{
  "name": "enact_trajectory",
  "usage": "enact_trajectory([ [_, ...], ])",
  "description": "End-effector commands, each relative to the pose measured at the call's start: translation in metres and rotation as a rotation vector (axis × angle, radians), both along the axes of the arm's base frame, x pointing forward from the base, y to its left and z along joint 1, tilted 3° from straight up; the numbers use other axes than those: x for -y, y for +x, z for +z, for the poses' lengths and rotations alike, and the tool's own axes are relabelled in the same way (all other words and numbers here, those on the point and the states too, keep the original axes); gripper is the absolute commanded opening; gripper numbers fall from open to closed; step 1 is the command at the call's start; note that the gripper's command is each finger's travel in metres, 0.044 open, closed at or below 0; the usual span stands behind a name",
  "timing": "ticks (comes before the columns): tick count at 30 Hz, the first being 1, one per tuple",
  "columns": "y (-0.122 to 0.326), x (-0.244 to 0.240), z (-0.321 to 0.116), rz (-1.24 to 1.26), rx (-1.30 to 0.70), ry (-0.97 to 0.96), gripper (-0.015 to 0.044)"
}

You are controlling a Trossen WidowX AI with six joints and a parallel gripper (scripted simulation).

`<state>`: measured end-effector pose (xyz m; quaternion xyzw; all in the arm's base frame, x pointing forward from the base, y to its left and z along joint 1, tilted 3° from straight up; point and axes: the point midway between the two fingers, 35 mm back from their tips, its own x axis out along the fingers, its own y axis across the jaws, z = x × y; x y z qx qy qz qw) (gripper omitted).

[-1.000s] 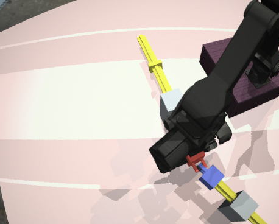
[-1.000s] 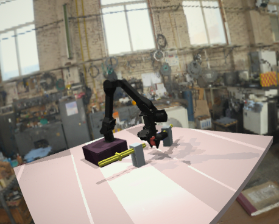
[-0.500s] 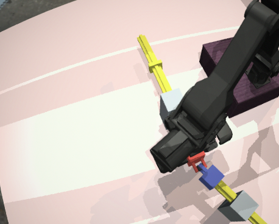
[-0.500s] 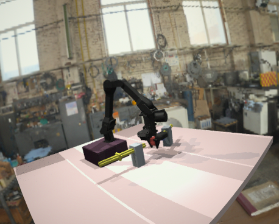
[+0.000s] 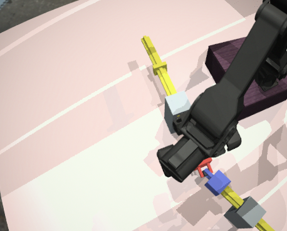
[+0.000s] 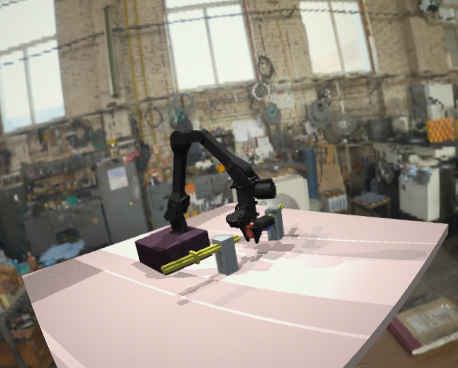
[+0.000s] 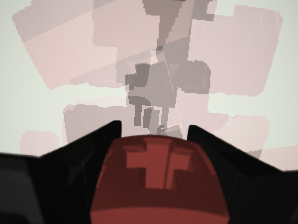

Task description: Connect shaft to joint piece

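Note:
The red joint piece (image 5: 205,162) (image 6: 249,231) (image 7: 160,202) is between the fingers of my gripper (image 6: 252,239) (image 7: 154,130), which is shut on it. A cross-shaped mark shows on it in the wrist view. In the top view the arm hides the fingers and part of the piece. A blue hinge part (image 5: 218,182) (image 6: 277,227) joins it to the first yellow shaft (image 5: 232,196), which runs through a grey block (image 5: 250,213). The second yellow shaft (image 5: 166,83) (image 6: 176,264), with a collar, passes through the other grey block (image 5: 177,103) (image 6: 226,255). Its tip stands short of the red piece in the exterior view.
The arm (image 5: 219,103) (image 6: 230,162) reaches from a dark purple base box (image 5: 225,53) (image 6: 159,246) and passes close above the second shaft's block. The pink and white table top (image 5: 84,176) (image 6: 284,330) carries shadows. Its right edge shows in the exterior view.

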<state>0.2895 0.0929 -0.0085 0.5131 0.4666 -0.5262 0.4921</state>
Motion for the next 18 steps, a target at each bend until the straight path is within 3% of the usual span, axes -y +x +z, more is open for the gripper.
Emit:
enact_trajectory([
  [1, 0.0000, 0.0000, 0.0000, 0.001, 0.000, 0.001, 0.0000],
  [8, 0.0000, 0.0000, 0.0000, 0.001, 0.000, 0.001, 0.0000],
  [13, 0.0000, 0.0000, 0.0000, 0.001, 0.000, 0.001, 0.0131],
  [16, 0.0000, 0.0000, 0.0000, 0.001, 0.000, 0.001, 0.0147],
  [18, 0.0000, 0.0000, 0.0000, 0.001, 0.000, 0.001, 0.0199],
])
